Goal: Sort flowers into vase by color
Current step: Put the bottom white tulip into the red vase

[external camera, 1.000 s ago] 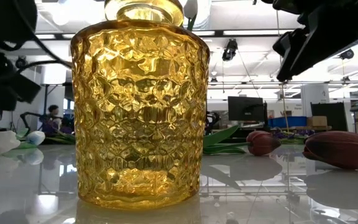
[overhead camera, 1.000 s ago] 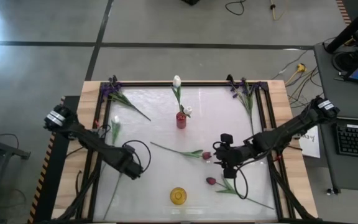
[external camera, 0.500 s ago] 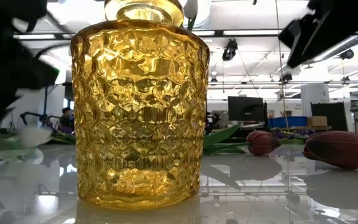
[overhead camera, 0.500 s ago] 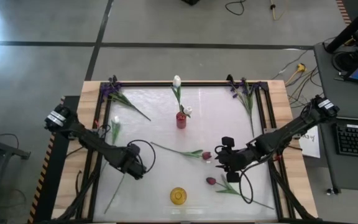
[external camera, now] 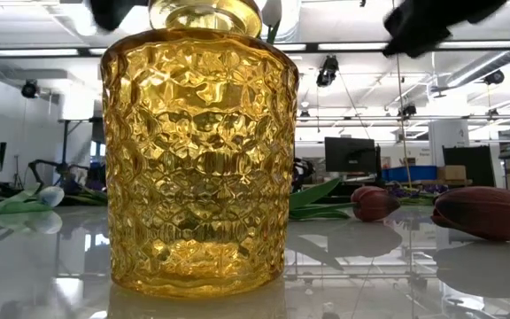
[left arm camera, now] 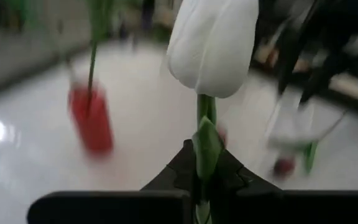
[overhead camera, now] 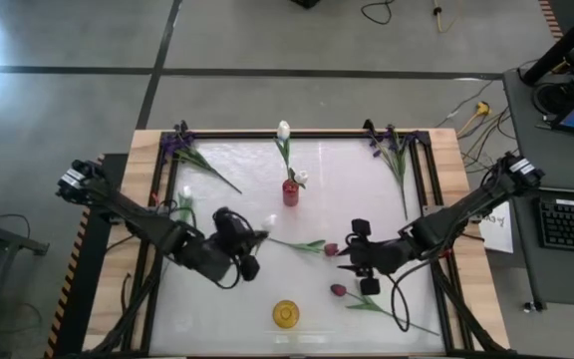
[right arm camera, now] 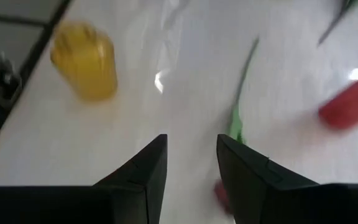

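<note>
My left gripper (overhead camera: 251, 239) is above the table's middle, shut on a white tulip (left arm camera: 213, 46). Its own wrist view looks toward the red vase (left arm camera: 92, 118). That vase (overhead camera: 290, 191) holds two white tulips (overhead camera: 283, 131). My right gripper (overhead camera: 352, 261) is open and empty, between two dark red tulips that lie flat on the table, one (overhead camera: 331, 248) on its far side and one (overhead camera: 338, 290) on its near side. A yellow glass vase (overhead camera: 286, 314) stands near the front edge. Another white tulip (overhead camera: 184, 193) lies at the left. My left gripper pinches the white tulip's green stem (left arm camera: 204, 146) between its two fingers, just below the bud. The bud stands out beyond the fingertips. The tulip is lifted off the table. The rest of its stem is hidden by the gripper.
Purple flowers lie at the far left corner (overhead camera: 179, 146) and the far right corner (overhead camera: 388, 142). The yellow vase (external camera: 199, 151) fills the low view. The dark red buds (external camera: 478, 213) lie to its right. A black frame (overhead camera: 419, 189) runs around the glass top.
My left gripper has risen and gone toward the table's right and far side, turning toward the red vase. It carries the white tulip, whose stem lay along the left side of the table before and is now lifted clear.
</note>
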`<move>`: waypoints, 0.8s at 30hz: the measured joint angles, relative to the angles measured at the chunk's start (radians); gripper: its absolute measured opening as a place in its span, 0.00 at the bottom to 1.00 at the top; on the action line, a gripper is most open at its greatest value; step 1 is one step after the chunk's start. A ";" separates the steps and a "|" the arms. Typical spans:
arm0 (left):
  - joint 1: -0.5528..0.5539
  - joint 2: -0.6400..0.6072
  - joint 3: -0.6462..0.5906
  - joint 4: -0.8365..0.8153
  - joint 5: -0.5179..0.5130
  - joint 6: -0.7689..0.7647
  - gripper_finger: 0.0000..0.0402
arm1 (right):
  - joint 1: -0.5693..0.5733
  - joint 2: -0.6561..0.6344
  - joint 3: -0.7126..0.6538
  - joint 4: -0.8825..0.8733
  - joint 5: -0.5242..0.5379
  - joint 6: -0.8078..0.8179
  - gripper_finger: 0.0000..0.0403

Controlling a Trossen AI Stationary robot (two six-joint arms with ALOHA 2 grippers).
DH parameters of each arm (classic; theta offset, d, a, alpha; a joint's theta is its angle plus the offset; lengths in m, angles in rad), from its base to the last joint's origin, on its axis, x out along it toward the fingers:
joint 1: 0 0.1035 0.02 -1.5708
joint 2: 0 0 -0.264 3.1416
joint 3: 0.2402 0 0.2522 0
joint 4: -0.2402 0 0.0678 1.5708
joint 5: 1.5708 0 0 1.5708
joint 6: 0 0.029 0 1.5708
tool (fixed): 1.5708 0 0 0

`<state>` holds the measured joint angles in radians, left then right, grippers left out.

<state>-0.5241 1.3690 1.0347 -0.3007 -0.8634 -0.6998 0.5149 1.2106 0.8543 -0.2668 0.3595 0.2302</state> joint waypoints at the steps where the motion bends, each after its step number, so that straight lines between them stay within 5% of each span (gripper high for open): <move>1: 0.006 -0.002 -0.001 0.082 -0.014 0.090 0.00 | 0.000 0.002 0.000 0.045 0.016 -0.027 0.34; 5: 0.038 0.012 -0.023 0.473 0.002 0.461 0.00 | -0.005 0.009 -0.001 0.261 0.038 -0.153 0.38; 12: 0.091 0.155 -0.037 1.007 0.263 0.822 0.00 | -0.028 0.013 -0.002 0.609 0.131 -0.250 0.46; 24: 0.127 0.340 0.097 1.089 0.331 0.894 0.00 | -0.038 0.036 -0.002 0.661 0.131 -0.268 0.36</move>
<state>-0.3968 1.7093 1.1312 0.7883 -0.5323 0.1945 0.4770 1.2469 0.8528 0.3946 0.4907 -0.0376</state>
